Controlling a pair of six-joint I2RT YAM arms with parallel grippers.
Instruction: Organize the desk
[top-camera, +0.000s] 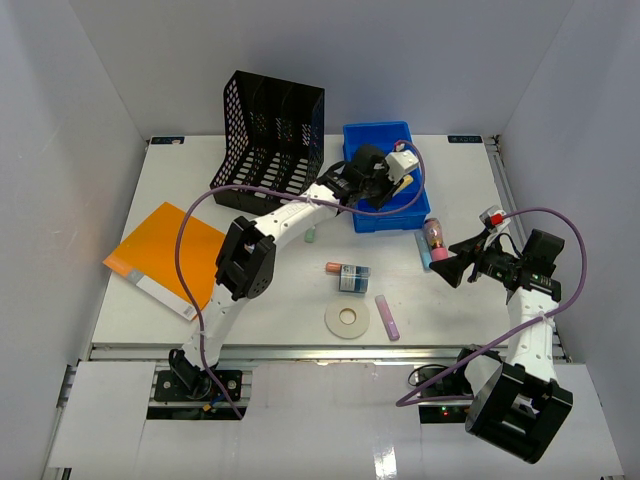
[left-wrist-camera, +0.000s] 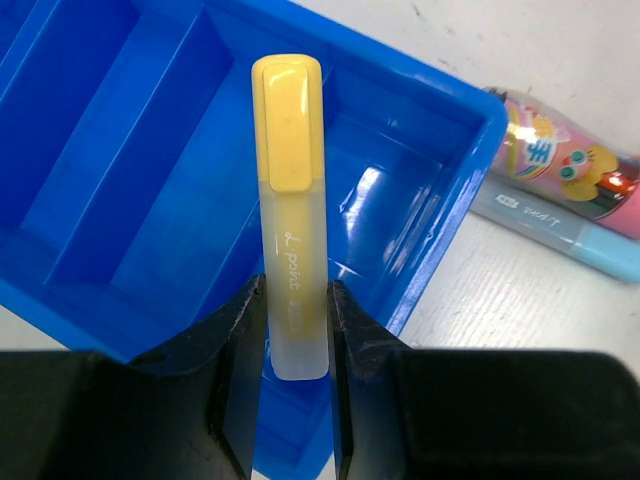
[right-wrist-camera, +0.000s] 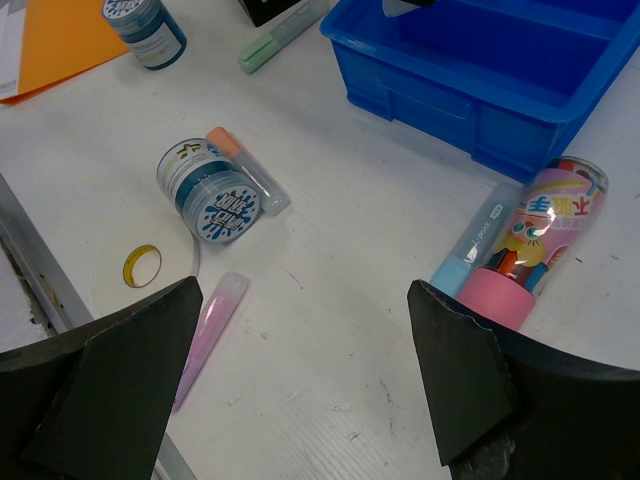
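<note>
The white desk (top-camera: 280, 300) holds scattered items. My left gripper (top-camera: 378, 178) is shut on a yellow highlighter (left-wrist-camera: 290, 190) and holds it over the blue compartment tray (top-camera: 385, 215), above an empty compartment (left-wrist-camera: 400, 170). My right gripper (top-camera: 455, 268) is open and empty, well above the desk (right-wrist-camera: 330, 330). Near its fingertips lie a pink cartoon tube (right-wrist-camera: 540, 240) and a light blue highlighter (right-wrist-camera: 475, 240). To its left lie a pink highlighter (right-wrist-camera: 215, 320), a white tape roll (right-wrist-camera: 140, 265), a paint jar (right-wrist-camera: 210, 190) and an orange-capped marker (right-wrist-camera: 245, 170).
A black mesh file rack (top-camera: 270, 130) stands at the back left of the tray. An orange folder (top-camera: 165, 255) lies at the desk's left edge. A green highlighter (top-camera: 311, 236) lies under the left arm. A second jar (right-wrist-camera: 145, 30) shows in the right wrist view.
</note>
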